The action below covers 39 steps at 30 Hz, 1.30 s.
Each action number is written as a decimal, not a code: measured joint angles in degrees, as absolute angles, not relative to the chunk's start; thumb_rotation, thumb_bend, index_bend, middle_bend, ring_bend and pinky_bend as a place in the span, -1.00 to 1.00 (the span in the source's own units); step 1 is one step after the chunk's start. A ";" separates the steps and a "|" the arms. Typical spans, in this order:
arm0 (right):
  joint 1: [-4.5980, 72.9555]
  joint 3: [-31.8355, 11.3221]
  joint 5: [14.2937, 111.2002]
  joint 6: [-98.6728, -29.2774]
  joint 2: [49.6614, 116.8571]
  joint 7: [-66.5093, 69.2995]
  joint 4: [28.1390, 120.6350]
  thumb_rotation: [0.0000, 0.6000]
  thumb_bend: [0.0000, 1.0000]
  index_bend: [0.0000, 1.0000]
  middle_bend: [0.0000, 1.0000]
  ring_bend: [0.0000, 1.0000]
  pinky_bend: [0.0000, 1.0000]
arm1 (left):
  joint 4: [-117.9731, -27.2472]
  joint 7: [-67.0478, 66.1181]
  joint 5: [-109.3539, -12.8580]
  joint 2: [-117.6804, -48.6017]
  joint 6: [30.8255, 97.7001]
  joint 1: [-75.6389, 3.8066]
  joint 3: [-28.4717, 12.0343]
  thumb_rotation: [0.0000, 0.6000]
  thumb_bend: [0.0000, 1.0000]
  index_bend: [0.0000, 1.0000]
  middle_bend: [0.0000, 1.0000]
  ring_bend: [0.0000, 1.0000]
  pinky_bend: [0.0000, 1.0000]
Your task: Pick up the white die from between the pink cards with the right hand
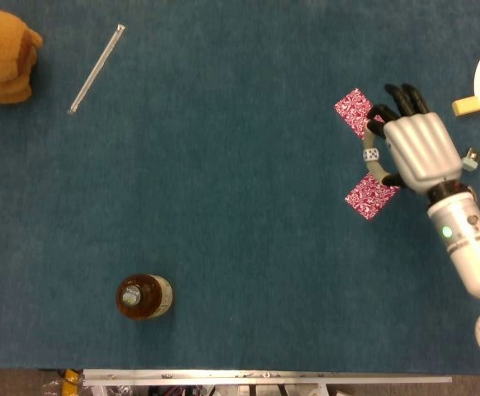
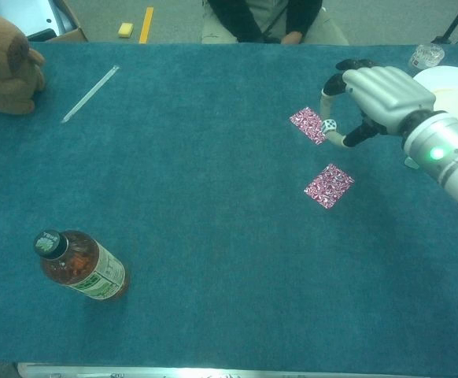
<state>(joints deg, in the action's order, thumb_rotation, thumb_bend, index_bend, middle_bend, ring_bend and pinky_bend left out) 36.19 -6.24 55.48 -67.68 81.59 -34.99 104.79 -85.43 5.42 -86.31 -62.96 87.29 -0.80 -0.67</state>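
Observation:
My right hand (image 1: 417, 148) (image 2: 378, 94) hangs over the table's right part and pinches the white die (image 1: 371, 154) (image 2: 329, 124) between its thumb and a finger. Two pink patterned cards lie flat on the cloth: the far pink card (image 1: 355, 110) (image 2: 308, 124) just left of the hand, and the near pink card (image 1: 371, 197) (image 2: 329, 185) below it. The die is lifted off the cloth, roughly over the gap between the cards. My left hand shows in neither view.
A brown tea bottle (image 1: 143, 296) (image 2: 81, 265) stands at the front left. A clear rod (image 1: 96, 68) and a plush bear (image 1: 2, 62) sit at the far left. A white plate (image 2: 449, 102), a yellow block (image 1: 466, 105) and a small grey object (image 1: 470, 158) are at the right.

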 measured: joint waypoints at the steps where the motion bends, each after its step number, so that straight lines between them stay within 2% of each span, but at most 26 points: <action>1: 35.94 -5.96 55.97 -67.97 81.32 -35.09 105.26 1.00 -0.37 0.12 -0.37 -0.90 -1.00 | -85.46 5.44 -86.33 -62.91 87.42 -0.73 -0.67 0.32 -0.11 -0.62 -0.68 -0.93 -0.90; 8: 35.90 -6.74 59.61 -69.47 83.02 -33.31 103.74 1.00 -0.37 0.13 -0.38 -0.90 -1.00 | -85.21 6.24 -86.40 -62.68 88.17 -0.19 -0.63 0.32 -0.11 -0.62 -0.68 -0.93 -0.90; 10: 35.70 -7.25 64.27 -71.74 85.07 -30.19 101.20 1.00 -0.38 -0.09 -0.45 -0.90 -1.00 | -85.12 6.46 -86.47 -62.60 88.39 -0.05 -0.61 0.32 -0.11 -0.62 -0.68 -0.93 -0.90; 14: 35.36 -8.31 74.62 -76.75 90.30 -22.55 93.69 1.00 -0.39 -0.88 -0.61 -0.94 -1.00 | -84.77 6.89 -86.31 -62.51 88.98 0.36 -0.69 0.33 -0.11 -0.62 -0.68 -0.93 -0.90; 16: 35.12 -8.92 78.27 -79.15 92.98 -19.60 90.45 1.00 -0.39 -1.00 -0.62 -0.94 -1.00 | -84.44 7.18 -86.03 -62.56 88.96 0.49 -0.75 0.32 -0.11 -0.62 -0.68 -0.93 -0.90; 27: 32.87 -9.95 78.63 -79.55 92.78 -19.36 90.95 1.00 -0.39 -1.00 -0.62 -0.95 -1.00 | -84.35 6.71 -86.30 -62.80 88.06 -0.02 -0.80 0.32 -0.11 -0.62 -0.68 -0.93 -0.90; 33: 31.55 -9.80 77.19 -79.19 90.02 -23.00 93.78 1.00 -0.39 -1.00 -0.62 -0.95 -1.00 | -84.44 6.41 -85.93 -62.61 87.49 -0.09 -0.76 0.33 -0.11 -0.62 -0.68 -0.93 -0.90; 39: 29.29 -9.02 71.67 -78.58 84.42 -31.49 100.70 1.00 -0.39 -0.98 -0.61 -0.95 -1.00 | -84.20 6.32 -85.20 -62.39 86.63 -0.44 -1.08 0.33 -0.11 -0.62 -0.68 -0.93 -0.90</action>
<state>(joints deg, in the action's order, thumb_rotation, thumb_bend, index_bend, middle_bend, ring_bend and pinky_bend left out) 29.29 -9.02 71.67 -78.58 84.42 -31.49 100.70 -84.20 6.32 -85.20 -62.39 86.63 -0.44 -1.08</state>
